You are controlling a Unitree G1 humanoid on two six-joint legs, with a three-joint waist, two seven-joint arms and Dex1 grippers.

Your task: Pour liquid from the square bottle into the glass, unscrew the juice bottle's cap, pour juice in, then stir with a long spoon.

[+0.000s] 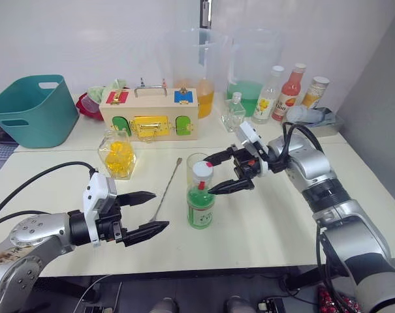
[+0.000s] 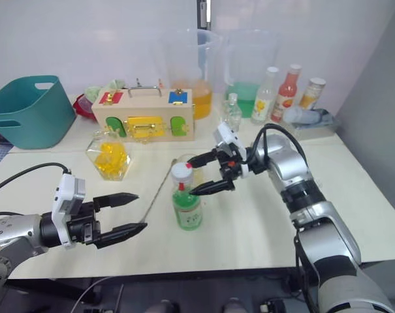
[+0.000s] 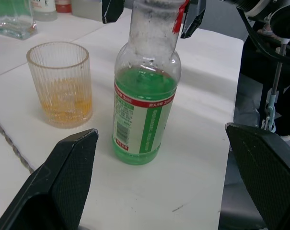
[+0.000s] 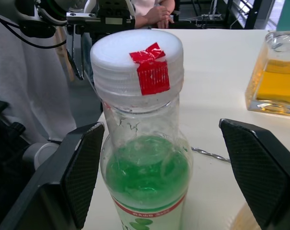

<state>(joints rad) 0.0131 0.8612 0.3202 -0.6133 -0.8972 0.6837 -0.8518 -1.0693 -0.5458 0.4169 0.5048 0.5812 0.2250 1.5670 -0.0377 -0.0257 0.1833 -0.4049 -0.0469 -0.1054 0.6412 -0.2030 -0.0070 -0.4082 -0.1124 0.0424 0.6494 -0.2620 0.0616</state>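
The table point(image 1: 262, 222) holds everything, and the juice bottle point(image 1: 200, 207) stands upright near its middle, just in front of the glass point(image 3: 62, 84), which has a shallow layer of yellow-orange liquid in the bottom. Farther toward the robot's left sits the square bottle point(image 1: 117, 155), squat and probably heavy, with thick glass that would be slick and breakable. The juice bottle looks like thin plastic, about half full of green juice, so it is likely light, a little top-heavy in shape and easy to tip or squash; its label band is the sensible place to hold the body firmly. The right gripper point(image 1: 221, 172) hovers with its fingers spread apart on either side of the bottle's neck, not touching it. The left gripper point(image 1: 145, 212) waits well short of the bottle, fingers also apart and empty. The cap is ridged and small, so it should give good purchase if pinched square across. The long spoon point(image 1: 165, 190) lies flat beside the bottle, thin, stiff and hard to pick up.
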